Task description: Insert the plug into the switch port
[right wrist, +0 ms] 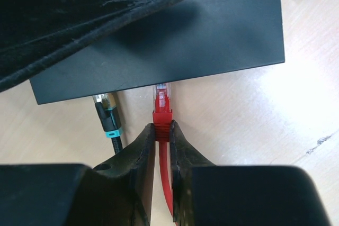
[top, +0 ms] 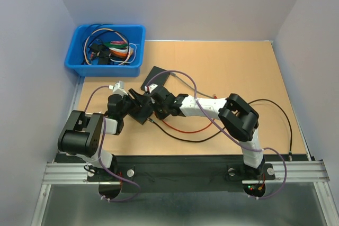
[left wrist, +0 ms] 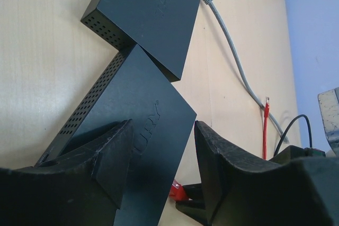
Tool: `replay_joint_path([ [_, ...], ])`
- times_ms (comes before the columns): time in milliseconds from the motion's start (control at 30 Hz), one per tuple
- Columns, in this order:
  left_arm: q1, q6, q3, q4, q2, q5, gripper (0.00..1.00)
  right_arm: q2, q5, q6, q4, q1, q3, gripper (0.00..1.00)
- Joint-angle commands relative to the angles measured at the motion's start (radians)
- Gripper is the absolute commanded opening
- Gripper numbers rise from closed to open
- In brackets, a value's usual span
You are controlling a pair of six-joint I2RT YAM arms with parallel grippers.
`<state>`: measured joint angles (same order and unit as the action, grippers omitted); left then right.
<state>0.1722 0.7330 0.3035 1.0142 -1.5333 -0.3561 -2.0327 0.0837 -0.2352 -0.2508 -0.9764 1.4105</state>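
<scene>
My right gripper (right wrist: 162, 126) is shut on the red plug (right wrist: 162, 114). The plug's clear tip meets the near edge of the black switch (right wrist: 212, 41); I cannot tell how far in it sits. A black plug with a teal band (right wrist: 108, 116) stands at the same edge to the left. My left gripper (left wrist: 161, 128) is part open over that switch (left wrist: 137, 125), with one finger above its top and the other past its edge. In the top view the two grippers meet mid-table, the left gripper (top: 132, 104) and the right gripper (top: 157, 109) on either side of the switch (top: 142, 113).
A second black box (left wrist: 153, 14) lies just beyond, also in the top view (top: 157, 77), with a grey cable (left wrist: 238, 67) running from it. Red cable (top: 183, 129) and black cable (top: 209, 136) loop on the table. A blue bin (top: 79, 62) of cables stands at the back left.
</scene>
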Motion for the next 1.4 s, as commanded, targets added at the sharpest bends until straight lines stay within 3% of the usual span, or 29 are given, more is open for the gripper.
replay_joint_path([
  [0,-0.002,-0.038,-0.003,-0.075,-0.028,0.000,0.61,-0.003,-0.025,-0.006,0.076,-0.005,0.059,0.00],
  [200,-0.002,-0.032,0.005,-0.089,0.011,-0.004,0.61,-0.007,-0.025,-0.004,0.074,-0.007,0.058,0.00],
  [467,-0.003,-0.130,0.094,-0.373,0.234,0.199,0.64,-0.018,-0.010,-0.012,0.076,-0.007,0.031,0.00],
  [700,-0.011,-0.181,0.204,-0.471,0.177,0.281,0.67,-0.015,-0.007,-0.007,0.074,-0.007,0.024,0.00],
  [867,-0.022,-0.153,0.250,-0.480,0.026,0.197,0.65,-0.009,0.001,-0.003,0.074,-0.005,0.025,0.01],
  [1367,-0.016,-0.159,0.233,-0.454,-0.060,0.008,0.62,-0.024,0.005,0.013,0.074,-0.008,0.058,0.01],
])
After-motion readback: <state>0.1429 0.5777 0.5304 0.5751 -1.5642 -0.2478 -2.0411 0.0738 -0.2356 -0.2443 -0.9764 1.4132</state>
